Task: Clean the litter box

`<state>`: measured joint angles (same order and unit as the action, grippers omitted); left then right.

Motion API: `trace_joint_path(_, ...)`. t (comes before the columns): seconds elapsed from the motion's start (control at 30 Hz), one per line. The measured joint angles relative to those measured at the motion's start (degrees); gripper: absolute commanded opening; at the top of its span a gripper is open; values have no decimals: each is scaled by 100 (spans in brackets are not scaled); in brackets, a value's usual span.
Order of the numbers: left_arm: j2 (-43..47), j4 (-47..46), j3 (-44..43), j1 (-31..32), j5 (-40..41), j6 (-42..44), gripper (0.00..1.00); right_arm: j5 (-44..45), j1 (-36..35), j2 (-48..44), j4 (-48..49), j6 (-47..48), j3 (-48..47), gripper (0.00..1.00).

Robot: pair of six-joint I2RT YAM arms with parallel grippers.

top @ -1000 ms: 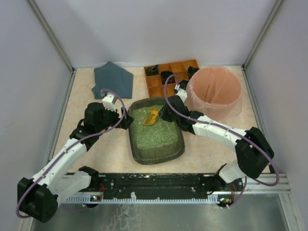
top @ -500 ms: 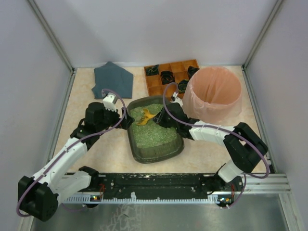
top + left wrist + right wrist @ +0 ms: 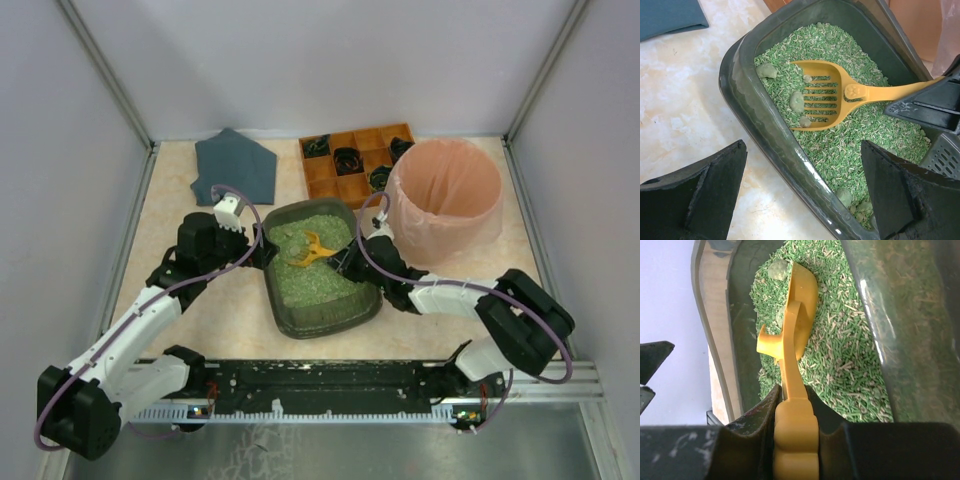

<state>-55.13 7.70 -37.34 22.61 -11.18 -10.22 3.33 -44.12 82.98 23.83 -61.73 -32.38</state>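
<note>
With your right gripper [image 3: 792, 392] clamped on the scoop [image 3: 822, 102] and left gripper [image 3: 804, 147] spread open astride the left rim of the litter box [image 3: 320, 318], mid-table beside the bin [image 3: 450, 225], hold the scoop level and lift slowly so the clumps [image 3: 796, 101] don't roll off.

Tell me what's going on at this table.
The right pincer is shut on the handle of a yellow scoop. The scoop's slotted head rests on the green litter in the litter box, with a few clumps on it. The left pincer is open, its fingers straddling the box's left rim. The scoop has not yet been carried to the pink bin beside the box.
</note>
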Motion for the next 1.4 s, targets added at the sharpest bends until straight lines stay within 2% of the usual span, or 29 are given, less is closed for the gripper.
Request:
trace_joint_path(0.73, -26, 0, 0, 0, -4, 0, 100, 251, 52, -1484, 763, -179, 1421, 0)
trace_joint_path(1.4, -39, -2, 0, 0, -42, 0, 100, 142, 85, -3338, 1602, -417, 2813, 0)
